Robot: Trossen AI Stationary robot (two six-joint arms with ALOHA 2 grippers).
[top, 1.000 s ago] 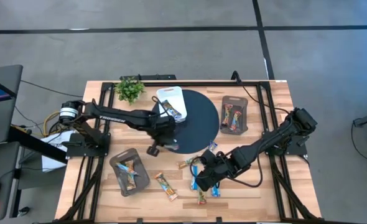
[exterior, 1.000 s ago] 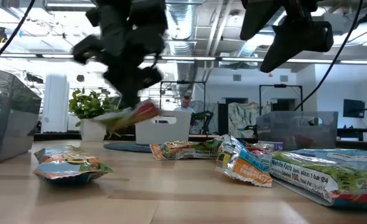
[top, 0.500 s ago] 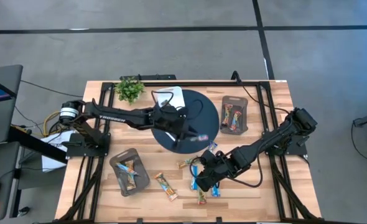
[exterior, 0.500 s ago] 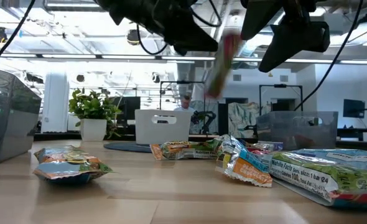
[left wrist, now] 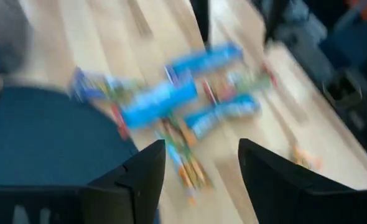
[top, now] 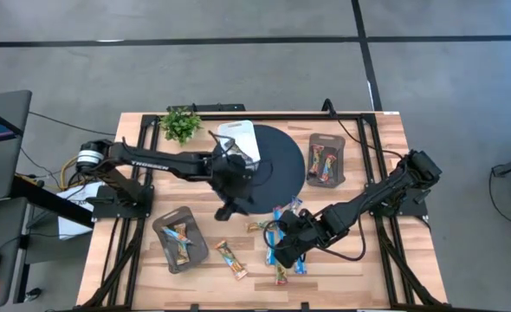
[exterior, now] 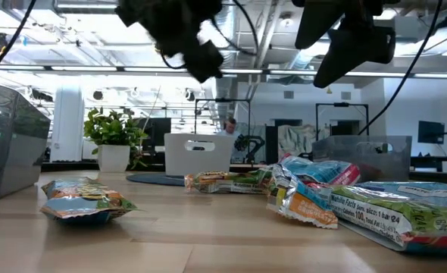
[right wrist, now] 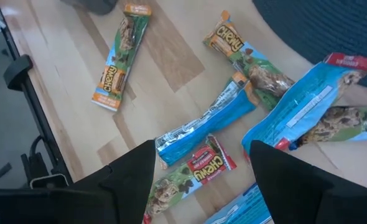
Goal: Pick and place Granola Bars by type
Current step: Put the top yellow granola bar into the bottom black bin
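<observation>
The sorting was only partly done. Some granola bars already lay in containers: one grey tray [top: 176, 238] near the left front of the bench [top: 385, 139] held a tan bar, another grey tray [top: 326, 159] at the right back held several bars, and the white tray [top: 241, 140] at the back held at least one dark item. A loose pile of granola bars [top: 281, 238], blue-and-white ones and multicoloured ones mixed, lay on the wood in front of the round dark mat [top: 277, 165], and one more bar [top: 232, 258] lay apart, nearer the left front tray.

The left gripper [top: 230, 206] was above the front edge of the mat, its fingers wide apart and holding nothing. The right gripper [right wrist: 199, 163] hovered over the pile, also wide and empty, with a blue bar [right wrist: 205, 124] just ahead of its fingers. Most of the bars were still to be picked and placed.
</observation>
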